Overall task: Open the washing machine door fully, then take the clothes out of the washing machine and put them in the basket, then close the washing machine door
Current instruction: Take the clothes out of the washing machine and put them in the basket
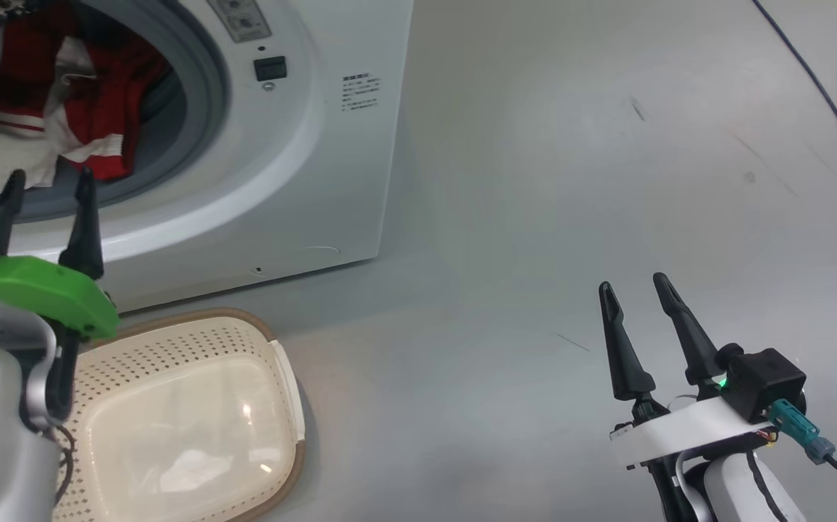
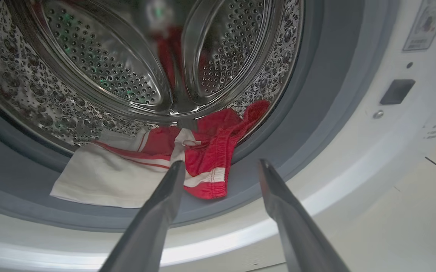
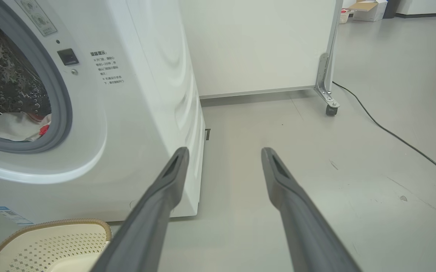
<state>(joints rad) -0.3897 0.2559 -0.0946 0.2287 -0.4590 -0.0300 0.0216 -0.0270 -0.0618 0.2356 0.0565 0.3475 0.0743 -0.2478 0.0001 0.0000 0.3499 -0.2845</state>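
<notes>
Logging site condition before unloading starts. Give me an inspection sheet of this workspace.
Surface: grey floor, faint scuffs.
Job's things: washer mouth uncovered; clothes lie at the drum's front, draped on the grey ring; basket empty, on floor before washer.
Clutter: nothing seen.
Hands: left hand open, aimed at clothes; right hand open over bare floor.
Cables: dark cable crosses floor at right.
Surroundings: white wheeled panel, far box.

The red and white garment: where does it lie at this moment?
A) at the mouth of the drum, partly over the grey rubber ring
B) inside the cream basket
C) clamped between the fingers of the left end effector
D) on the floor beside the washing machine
A: the red and white garment lies at the bottom of the steel drum, its white part draped over the grey rubber ring, with the left end effector open before it.
</notes>
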